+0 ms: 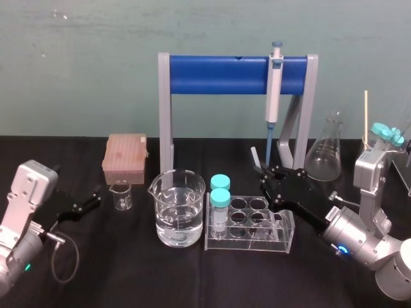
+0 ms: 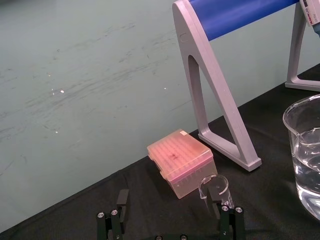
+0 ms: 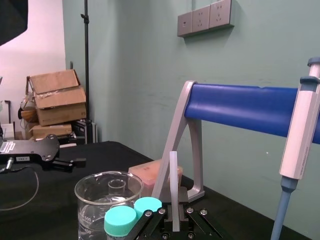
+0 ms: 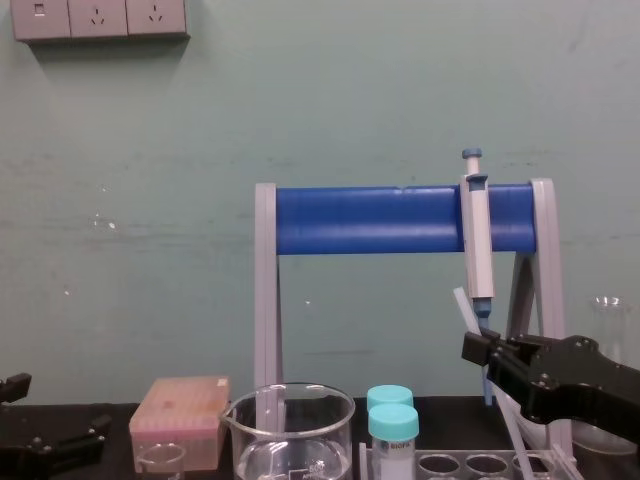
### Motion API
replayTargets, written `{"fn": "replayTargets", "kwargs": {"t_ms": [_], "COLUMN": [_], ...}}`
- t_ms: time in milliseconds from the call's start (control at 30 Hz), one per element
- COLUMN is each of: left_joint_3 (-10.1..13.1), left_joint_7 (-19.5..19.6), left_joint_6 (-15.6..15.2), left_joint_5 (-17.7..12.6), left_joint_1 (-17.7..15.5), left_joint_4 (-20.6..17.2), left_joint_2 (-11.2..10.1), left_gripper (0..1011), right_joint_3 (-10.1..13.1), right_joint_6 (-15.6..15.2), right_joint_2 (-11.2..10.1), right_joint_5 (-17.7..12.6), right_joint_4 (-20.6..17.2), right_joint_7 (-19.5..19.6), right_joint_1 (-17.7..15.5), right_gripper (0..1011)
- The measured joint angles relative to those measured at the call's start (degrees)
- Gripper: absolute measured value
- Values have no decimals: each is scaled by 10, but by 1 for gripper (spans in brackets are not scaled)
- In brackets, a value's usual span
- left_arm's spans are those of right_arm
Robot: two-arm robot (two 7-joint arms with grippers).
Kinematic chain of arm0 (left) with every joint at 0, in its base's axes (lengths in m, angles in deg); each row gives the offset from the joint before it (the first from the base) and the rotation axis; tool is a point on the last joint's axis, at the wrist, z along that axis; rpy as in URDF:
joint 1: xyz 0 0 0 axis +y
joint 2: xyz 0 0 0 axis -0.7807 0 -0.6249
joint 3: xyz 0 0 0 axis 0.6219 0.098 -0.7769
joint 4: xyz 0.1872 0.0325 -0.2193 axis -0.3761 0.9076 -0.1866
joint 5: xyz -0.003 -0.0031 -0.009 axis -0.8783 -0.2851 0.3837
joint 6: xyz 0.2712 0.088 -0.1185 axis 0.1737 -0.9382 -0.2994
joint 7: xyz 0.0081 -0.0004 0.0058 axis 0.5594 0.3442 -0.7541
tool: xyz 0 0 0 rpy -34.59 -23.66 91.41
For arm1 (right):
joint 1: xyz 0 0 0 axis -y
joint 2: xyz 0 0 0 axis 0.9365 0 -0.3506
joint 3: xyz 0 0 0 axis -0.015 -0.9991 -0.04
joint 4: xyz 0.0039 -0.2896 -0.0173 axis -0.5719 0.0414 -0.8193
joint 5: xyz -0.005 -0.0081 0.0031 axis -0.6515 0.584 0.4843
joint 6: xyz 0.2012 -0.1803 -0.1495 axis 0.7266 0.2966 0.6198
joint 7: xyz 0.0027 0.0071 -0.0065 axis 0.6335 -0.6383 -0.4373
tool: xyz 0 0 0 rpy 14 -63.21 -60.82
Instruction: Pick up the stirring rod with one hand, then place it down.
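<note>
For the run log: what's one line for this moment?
right tool: shut on stirring rod, tilted, by tube rack | left tool: open, idle by small beaker

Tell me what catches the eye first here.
The blue-barred stand at the back, with a pipette hanging from it, dominates. In front of it the right gripper is shut on the thin whitish rod, beside the tube rack. A big beaker of water stands at centre; the left gripper sits open at far left.

One stirring rod (image 1: 256, 156), one pipette (image 1: 274, 90), two glass beakers (image 1: 180, 186) (image 1: 121, 194), one conical flask (image 1: 324, 154), one clear rack (image 1: 282, 239) holding two teal-capped tubes (image 1: 220, 181) (image 1: 220, 200), one pink tip box (image 1: 125, 157), one blue-barred stand (image 1: 221, 74).
</note>
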Motion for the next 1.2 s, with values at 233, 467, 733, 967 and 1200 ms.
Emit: {"fn": "replayTargets", "kwargs": {"t_ms": [233, 467, 733, 967, 1200], "left_joint_3": [0, 0, 0, 0, 0], "left_joint_7": [0, 0, 0, 0, 0], "left_joint_6": [0, 0, 0, 0, 0], "left_joint_5": [0, 0, 0, 0, 0], "left_joint_1": [0, 0, 0, 0, 0], "left_joint_4": [0, 0, 0, 0, 0], "left_joint_2": [0, 0, 0, 0, 0], "left_gripper": [1000, 1000, 1000, 1000, 1000], "right_joint_3": [-3, -2, -2, -1, -1], "right_joint_6": [-5, -5, -5, -4, -4], "right_joint_2": [-1, -1, 0, 0, 0], "right_joint_5": [5, 4, 4, 3, 3], "right_joint_4": [0, -1, -1, -1, -1], "right_joint_7": [7, 7, 7, 6, 6], "right_joint_1": [1, 1, 1, 0, 0], "right_gripper": [67, 67, 127, 330, 570]}}
